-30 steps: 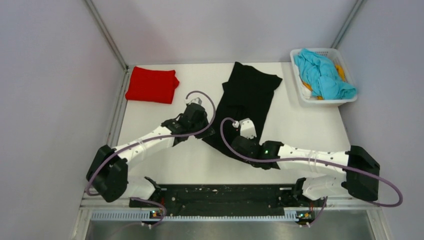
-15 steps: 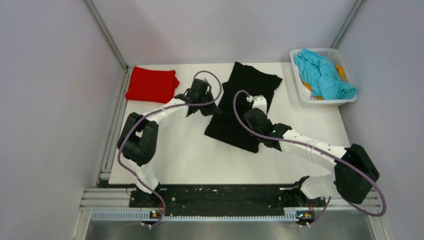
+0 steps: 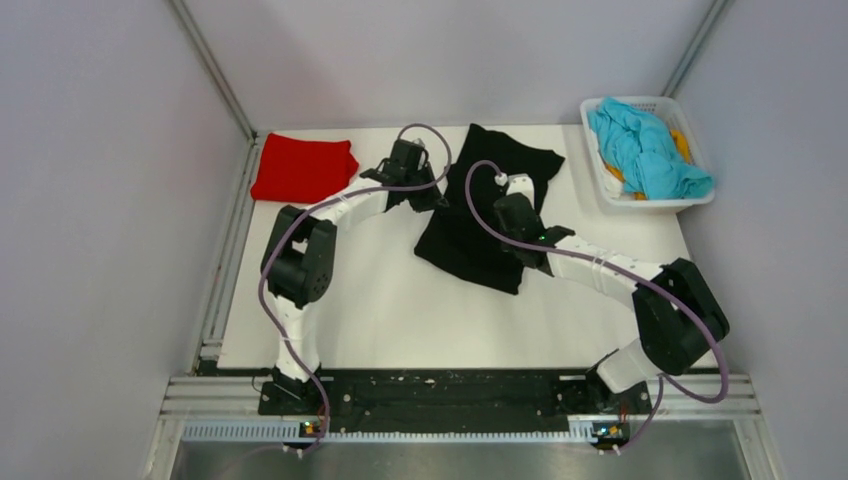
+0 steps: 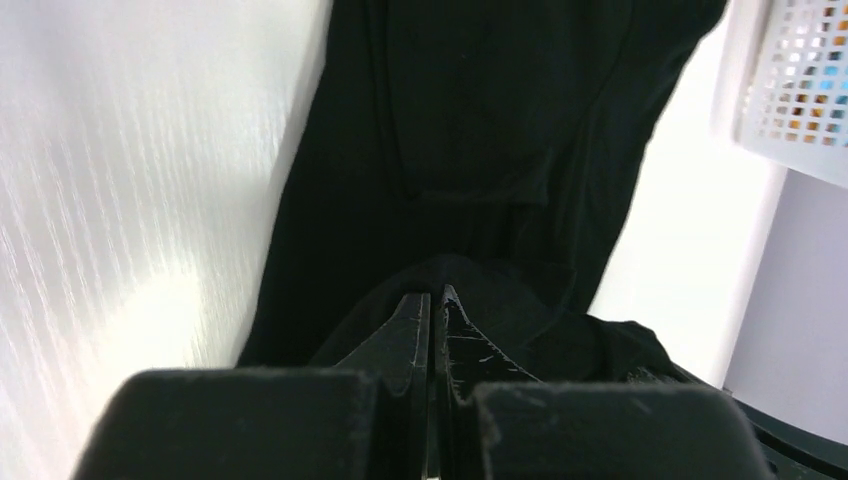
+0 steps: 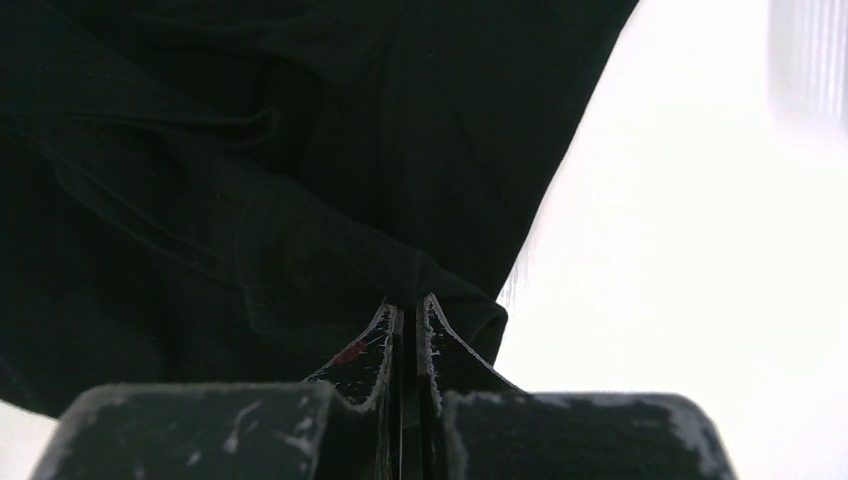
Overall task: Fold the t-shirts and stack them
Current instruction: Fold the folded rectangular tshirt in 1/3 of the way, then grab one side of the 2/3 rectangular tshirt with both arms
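The left fingers (image 4: pixel 408 330) and right fingers (image 5: pixel 372 350) are each clenched on the black t-shirt (image 3: pixel 490 215). It looks limp and light, best held by its hem corners.

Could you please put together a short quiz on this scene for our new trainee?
1. True or false: the left gripper and the right gripper are both shut on the black t-shirt.
2. Fill in: the top garment in the white basket is light ____.
3. Where does the folded red t-shirt lie? A) at the far left corner of the table; B) in the basket; C) under the black t-shirt.

Key: 1 true; 2 blue; 3 A.
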